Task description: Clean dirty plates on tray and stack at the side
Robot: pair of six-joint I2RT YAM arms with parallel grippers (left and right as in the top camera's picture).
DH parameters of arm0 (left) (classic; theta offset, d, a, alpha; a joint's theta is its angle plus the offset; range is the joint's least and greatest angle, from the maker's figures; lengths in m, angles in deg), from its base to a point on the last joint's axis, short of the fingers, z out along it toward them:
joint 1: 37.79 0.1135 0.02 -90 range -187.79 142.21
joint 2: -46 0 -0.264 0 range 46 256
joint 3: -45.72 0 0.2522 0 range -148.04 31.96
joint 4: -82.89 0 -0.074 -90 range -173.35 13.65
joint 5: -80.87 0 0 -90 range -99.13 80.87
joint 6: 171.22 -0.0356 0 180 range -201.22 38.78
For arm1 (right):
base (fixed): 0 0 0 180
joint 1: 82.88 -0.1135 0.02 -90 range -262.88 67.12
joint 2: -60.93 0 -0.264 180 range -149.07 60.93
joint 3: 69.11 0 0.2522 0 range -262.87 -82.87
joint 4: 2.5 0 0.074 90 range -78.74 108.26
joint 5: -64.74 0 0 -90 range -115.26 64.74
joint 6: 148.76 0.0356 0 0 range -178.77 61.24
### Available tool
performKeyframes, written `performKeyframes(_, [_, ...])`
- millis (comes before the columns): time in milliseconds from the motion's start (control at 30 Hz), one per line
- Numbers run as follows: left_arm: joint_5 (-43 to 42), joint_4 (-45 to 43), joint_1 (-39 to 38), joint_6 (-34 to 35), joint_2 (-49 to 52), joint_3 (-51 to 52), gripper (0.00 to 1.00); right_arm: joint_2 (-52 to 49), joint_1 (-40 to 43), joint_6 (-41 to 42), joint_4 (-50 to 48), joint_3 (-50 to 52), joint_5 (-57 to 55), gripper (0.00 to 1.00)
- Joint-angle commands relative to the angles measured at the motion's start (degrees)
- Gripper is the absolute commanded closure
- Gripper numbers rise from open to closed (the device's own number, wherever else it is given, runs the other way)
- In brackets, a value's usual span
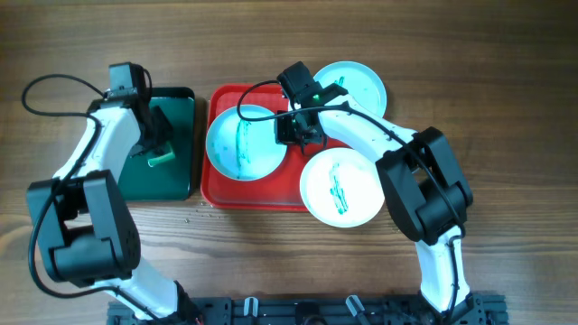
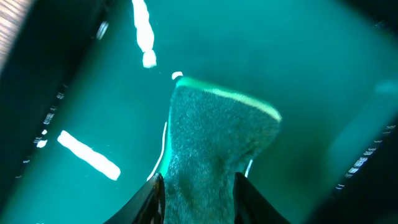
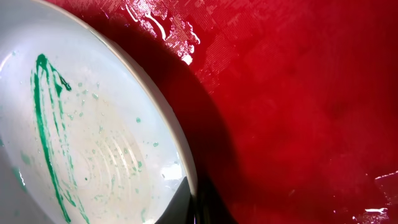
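Observation:
A dirty plate [image 1: 239,143] with green streaks lies on the left part of the red tray [image 1: 228,192]. My right gripper [image 1: 293,132] is shut on its right rim. In the right wrist view, the fingers [image 3: 194,204] pinch the plate's [image 3: 93,124] edge above the wet tray [image 3: 298,112]. A second streaked plate [image 1: 341,188] overlaps the tray's lower right edge. A third plate [image 1: 354,86] sits at the tray's upper right corner. My left gripper [image 1: 155,144] is closing on a green sponge [image 2: 217,130] over the dark green tray [image 1: 173,176].
The dark green tray stands left of the red tray, almost touching it. The left arm's black cable [image 1: 54,86] loops over the wooden table at the far left. A few water drops [image 1: 200,212] lie in front of the trays.

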State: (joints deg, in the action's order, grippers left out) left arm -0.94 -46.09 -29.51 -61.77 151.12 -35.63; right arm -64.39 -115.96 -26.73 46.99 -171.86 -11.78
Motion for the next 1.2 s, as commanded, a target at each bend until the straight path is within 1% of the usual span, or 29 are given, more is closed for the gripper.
performKeyframes(0, [0.90, -2.93, 0.22, 0.26, 2.16, 2.43, 0.67, -2.21, -0.66, 1.09, 0.44, 0.24, -1.60, 0.96])
performKeyframes(100, [0.81, -4.81, 0.22, -2.10, 3.72, 2.78, 0.67, -2.21, -0.66, 1.11, 0.31, 0.24, -1.60, 0.96])
performKeyframes(167, [0.66, -5.03, 0.22, -2.73, 4.44, 2.78, 0.81, -2.21, -0.66, 1.11, 0.28, 0.24, -1.60, 0.96])
performKeyframes(200, [0.66, -5.05, 0.22, -2.73, 4.57, 2.78, 0.94, -2.21, -0.66, 1.11, 0.28, 0.24, -1.57, 0.96])
performKeyframes(233, [0.66, -5.05, 0.22, -2.71, 4.57, 2.78, 0.96, -2.21, -0.66, 1.11, 0.28, 0.24, -1.57, 0.96])
performKeyframes(367, [-0.15, -4.24, 0.22, -2.71, 3.72, 2.32, 0.96, -2.21, -0.66, 1.07, -0.37, 0.22, -1.36, 0.96])
performKeyframes(433, [-1.97, -0.74, 0.22, -2.75, 1.55, 0.15, 0.96, -2.19, -0.66, 1.09, -0.57, 0.22, -1.36, 0.95])
performKeyframes(467, [-4.00, 2.27, 0.22, -4.02, -0.94, -1.92, 0.96, -2.19, -0.61, 0.94, -0.52, 0.15, -1.16, 0.95])
performKeyframes(500, [-9.27, 4.37, 0.22, -7.72, -3.78, -3.39, 0.96, -2.19, -0.33, -0.20, -0.52, 0.15, 0.39, 0.95])
performKeyframes(633, [-17.73, 5.97, 0.22, -12.41, -8.22, -3.48, 0.96, -2.19, 0.92, -0.72, 0.28, 0.17, 2.93, 0.96])
performKeyframes(733, [-25.94, 6.12, 0.17, -17.00, -8.41, -3.45, 0.96, -2.19, 1.51, -1.77, 0.72, 0.17, 3.63, 0.96])
performKeyframes(767, [-26.82, 6.08, -0.63, -17.75, -8.35, -3.28, 0.96, -2.19, 1.55, -2.05, 0.81, 0.17, 3.82, 0.96])
performKeyframes(833, [-26.84, 5.62, -2.10, -17.73, -8.26, -2.86, 0.96, -2.19, 1.55, -2.10, 0.81, 0.17, 3.82, 0.96])
performKeyframes(967, [-26.60, 2.21, -8.52, -17.29, -7.06, -1.05, 0.96, -2.19, 1.55, -3.48, 1.07, 0.17, 4.79, 0.96])
performKeyframes(1000, [-24.57, 0.98, -10.01, -15.04, -6.10, -0.87, 0.96, -2.19, 1.66, -3.48, 1.22, 0.17, 4.87, 0.95])
performKeyframes(1067, [-21.75, -0.35, -11.93, -12.68, -3.76, -0.87, 0.96, -2.19, 2.05, -3.37, 1.14, 0.17, 5.75, 0.96])
performKeyframes(1167, [-21.14, -3.63, -14.67, -10.78, 1.95, -0.87, 0.96, -2.19, 2.60, -3.34, 1.01, 0.17, 5.95, 0.96])
